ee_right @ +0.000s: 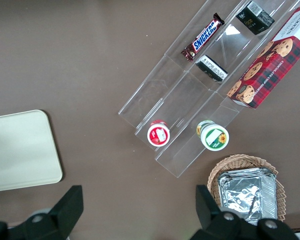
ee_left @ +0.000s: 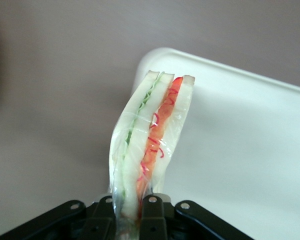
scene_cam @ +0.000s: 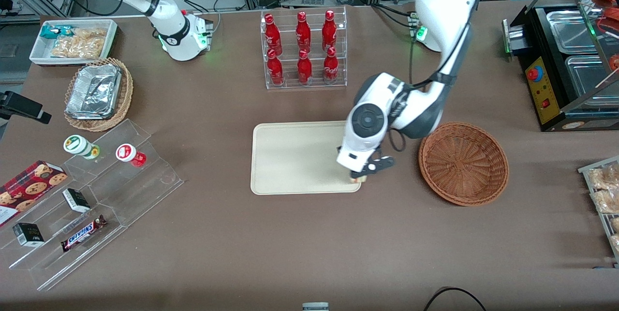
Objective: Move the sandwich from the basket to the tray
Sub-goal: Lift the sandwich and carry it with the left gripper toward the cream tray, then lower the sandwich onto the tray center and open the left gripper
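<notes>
1. Flat cream-beige rectangular tray (scene_cam: 295,156), centre of brown table (scene_cam: 290,253).
2. Black two-finger gripper (scene_cam: 360,175) over tray's 4 o'clock corner, clamped on wrapped white-bread sandwich wedge (ee_left: 150,145).
3. Round reddish-brown wicker basket (scene_cam: 463,163) at tray's 3 o'clock, apart.

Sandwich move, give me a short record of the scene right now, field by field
sandwich: wrapped wedge, clamped at its base, over the corner of the tray nearest the basket and front camera
gripper: shut on the sandwich, above that tray corner
tray: nothing lying on its visible surface
basket: empty, beside the tray toward the working arm's end
step left: lower and release
</notes>
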